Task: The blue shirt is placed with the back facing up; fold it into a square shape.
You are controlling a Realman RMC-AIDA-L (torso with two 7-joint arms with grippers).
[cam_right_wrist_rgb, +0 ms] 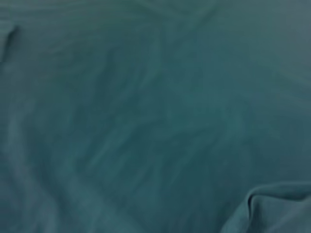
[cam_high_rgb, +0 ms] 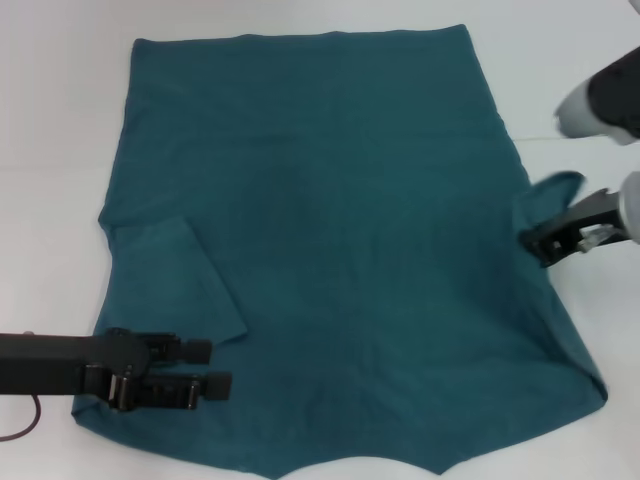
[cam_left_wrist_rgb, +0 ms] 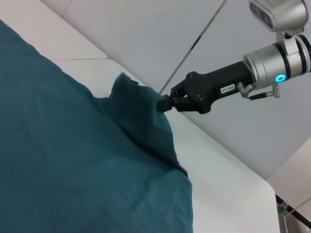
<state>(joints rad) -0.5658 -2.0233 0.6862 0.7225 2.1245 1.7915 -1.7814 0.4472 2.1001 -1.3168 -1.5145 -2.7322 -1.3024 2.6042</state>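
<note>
The blue shirt [cam_high_rgb: 340,230] lies spread flat over the white table [cam_high_rgb: 60,100], plain side up. Its left sleeve [cam_high_rgb: 170,280] is folded inward onto the body. My left gripper [cam_high_rgb: 212,366] hovers low over the shirt's near left corner, fingers apart and open. My right gripper [cam_high_rgb: 535,240] is shut on the right sleeve [cam_high_rgb: 555,190] and holds it raised off the table at the shirt's right edge. In the left wrist view that right gripper [cam_left_wrist_rgb: 163,103] pinches a peaked fold of the shirt [cam_left_wrist_rgb: 58,145]. Teal cloth [cam_right_wrist_rgb: 146,121] fills the whole right wrist view.
Bare white table surface [cam_high_rgb: 580,60] borders the shirt on the left, the far side and the right. The shirt's neckline faces the table's front edge. A thin dark cable [cam_high_rgb: 25,425] hangs by the left arm.
</note>
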